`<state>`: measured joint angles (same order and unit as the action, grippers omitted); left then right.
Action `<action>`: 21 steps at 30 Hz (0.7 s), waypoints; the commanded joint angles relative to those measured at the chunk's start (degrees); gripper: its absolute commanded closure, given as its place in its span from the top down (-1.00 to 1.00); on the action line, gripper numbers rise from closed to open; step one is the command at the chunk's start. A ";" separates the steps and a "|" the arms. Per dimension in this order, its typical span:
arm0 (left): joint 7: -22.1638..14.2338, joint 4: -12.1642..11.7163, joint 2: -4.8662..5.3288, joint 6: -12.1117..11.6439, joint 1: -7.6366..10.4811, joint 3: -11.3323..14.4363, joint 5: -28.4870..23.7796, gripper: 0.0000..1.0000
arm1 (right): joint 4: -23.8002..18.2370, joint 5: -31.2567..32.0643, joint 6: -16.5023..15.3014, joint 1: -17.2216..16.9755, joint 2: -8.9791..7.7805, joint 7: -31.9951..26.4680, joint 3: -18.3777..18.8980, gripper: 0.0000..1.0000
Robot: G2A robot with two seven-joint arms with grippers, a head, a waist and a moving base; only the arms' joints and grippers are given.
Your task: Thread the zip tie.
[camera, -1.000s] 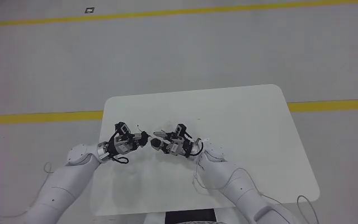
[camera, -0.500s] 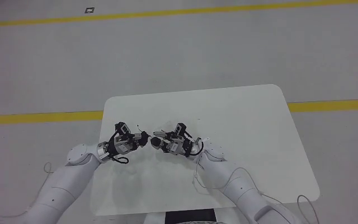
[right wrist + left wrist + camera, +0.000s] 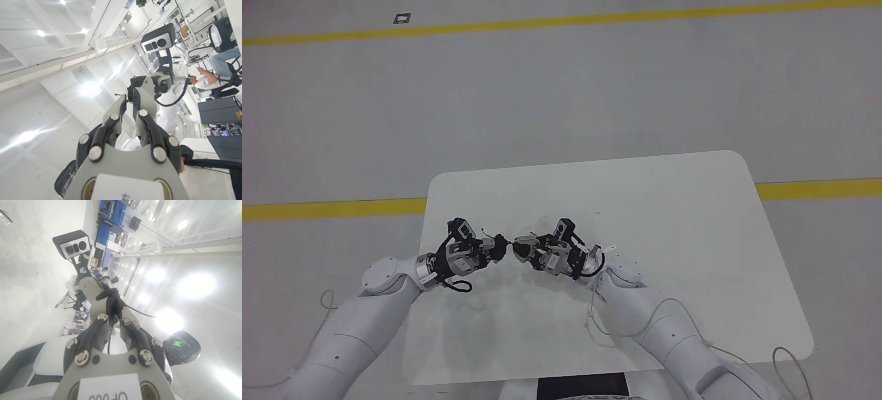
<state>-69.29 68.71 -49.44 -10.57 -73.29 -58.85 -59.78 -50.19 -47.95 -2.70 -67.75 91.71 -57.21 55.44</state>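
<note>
Top, place: both arms meet over the near-left part of the white table (image 3: 692, 200), tips nose to nose.
Top, left gripper (image 3: 499, 246): points twd the right gripper (image 3: 525, 249), almost touching it.
Top, zip tie (image 3: 512, 246): tiny black bit btw the two tips, held up off the table. Too small here to tell head from tail.
L wrist, fingers (image 3: 130, 313): narrow, closed on the zip tie, dark inner faces nearly meeting.
L wrist, zip tie (image 3: 109, 336): thin black strap runs from the pinch back twd the wrist w/ a slight curve. Looks like flexible, springy plastic.
R wrist, pads (image 3: 135, 102): a narrow slit btw them, still closing on a small black piece at the tips. A short thin end (image 3: 121, 95) sticks out sideways.
R wrist, textures: pads black w/ fine ribs, prob. rubber. Fingers smooth, grey, flat-sided.
Step (my read): lining the tail up w/ the head slot; not clearly through yet.
Do it well: hold the head steady, slot facing the tail. Bring the tail in straight and slow w/ small corrections. Grip the tail close to its tip so it won't buckle. The toothed side must face the catch or it won't lock.
Risk: the thin strap bends or twists in the pads and the tip slides past the slot.
</note>
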 commanded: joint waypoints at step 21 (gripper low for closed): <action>0.00 0.00 0.00 0.00 0.00 0.00 0.00 -1.00 | -0.33 1.93 -0.02 -0.22 -0.79 1.74 0.11 -1.00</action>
<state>-69.29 68.71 -49.44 -10.57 -73.29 -58.85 -59.78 -50.57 -46.13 -2.84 -67.98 90.98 -55.57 55.50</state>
